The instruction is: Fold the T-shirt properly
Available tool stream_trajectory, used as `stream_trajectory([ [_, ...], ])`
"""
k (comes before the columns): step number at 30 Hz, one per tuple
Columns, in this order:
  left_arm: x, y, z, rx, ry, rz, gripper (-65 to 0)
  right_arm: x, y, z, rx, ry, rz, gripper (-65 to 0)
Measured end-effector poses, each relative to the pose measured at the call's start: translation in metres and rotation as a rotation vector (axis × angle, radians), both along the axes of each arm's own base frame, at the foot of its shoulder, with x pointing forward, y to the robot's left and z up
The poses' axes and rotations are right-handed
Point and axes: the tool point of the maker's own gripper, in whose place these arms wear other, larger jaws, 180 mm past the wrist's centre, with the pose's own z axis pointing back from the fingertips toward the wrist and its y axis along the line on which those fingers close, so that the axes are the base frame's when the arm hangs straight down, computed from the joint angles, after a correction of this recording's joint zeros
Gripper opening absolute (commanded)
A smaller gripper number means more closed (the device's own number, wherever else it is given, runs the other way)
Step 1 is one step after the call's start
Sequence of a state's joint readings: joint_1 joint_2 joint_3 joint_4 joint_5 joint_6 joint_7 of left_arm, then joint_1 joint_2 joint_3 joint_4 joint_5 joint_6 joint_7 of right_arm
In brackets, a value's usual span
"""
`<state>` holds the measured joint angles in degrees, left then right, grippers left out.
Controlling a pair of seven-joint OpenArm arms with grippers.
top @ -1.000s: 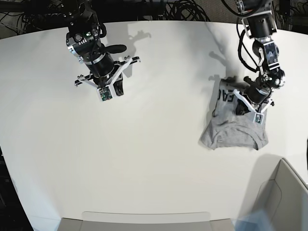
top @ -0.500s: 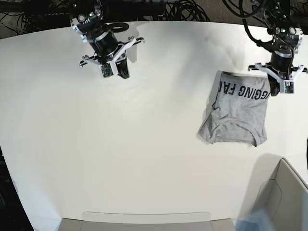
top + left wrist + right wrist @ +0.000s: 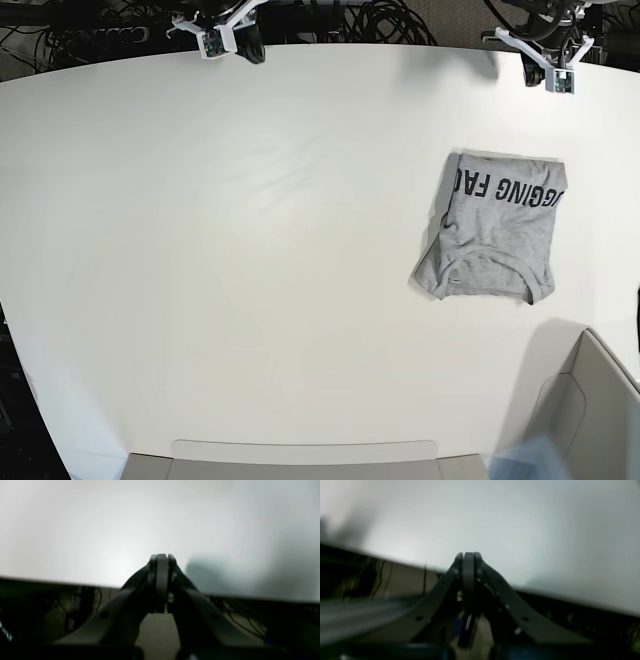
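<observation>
Base view: folded T-shirt lies compact, both grippers off it

Base view — the heather-grey T-shirt rests on the right part of the white table, near the grey bin but apart from it. The folding looks finished, or as good as; the step in hand seems to be parking the arms. The collar arc points to the lower edge of the view, the black lettering runs across the opposite end, upside down from here. The long axis goes roughly up and down the view, only modestly longer than the bundle is wide. The lower left corner flares out a little. At the far table edge are the left gripper and the right gripper.

Left wrist view — the fingertips meet with nothing between them, pointing over bare tabletop.

Right wrist view — that pair is closed too, and empty. The next move likely calls for both arms to settle clear; a corner touch-up is optional and would risk loosening the fold.
</observation>
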<state>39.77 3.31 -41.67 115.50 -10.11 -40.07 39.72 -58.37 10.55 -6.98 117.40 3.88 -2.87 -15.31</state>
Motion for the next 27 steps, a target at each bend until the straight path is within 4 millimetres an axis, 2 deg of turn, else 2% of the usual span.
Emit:
stream_trajectory([
  [4, -0.038, 0.001, -0.008, -0.005, 0.095, 0.003, -65.0, -0.037, 0.000, -0.010, 0.003, 0.104, -0.014, -65.0],
  [11, -0.106, 0.006, -0.051, -0.050, 0.294, 0.066, -65.0, -0.097, -0.022, -0.060, -0.078, 0.294, -0.012, -65.0],
  [14, -0.124, 0.006, -0.070, -0.053, 0.301, 0.077, -65.0, -0.111, -0.025, -0.073, -0.087, 0.325, -0.009, -65.0],
  [17, -0.148, -0.005, -0.095, -0.092, 0.310, 0.103, -65.0, -0.119, -0.028, -0.087, -0.091, 0.326, -0.016, -65.0],
  [21, -0.183, -0.028, -0.139, -0.157, 0.389, 0.116, -65.0, -0.131, -0.040, -0.117, -0.136, 0.389, -0.009, -65.0],
  [24, -0.194, -0.051, -0.172, -0.233, 0.437, 0.132, -65.0, -0.134, -0.048, -0.135, -0.158, 0.410, -0.007, -65.0],
  [27, -0.187, -0.067, -0.195, -0.285, 0.445, 0.122, -65.0, -0.142, -0.054, -0.148, -0.177, 0.446, -0.006, -65.0],
])
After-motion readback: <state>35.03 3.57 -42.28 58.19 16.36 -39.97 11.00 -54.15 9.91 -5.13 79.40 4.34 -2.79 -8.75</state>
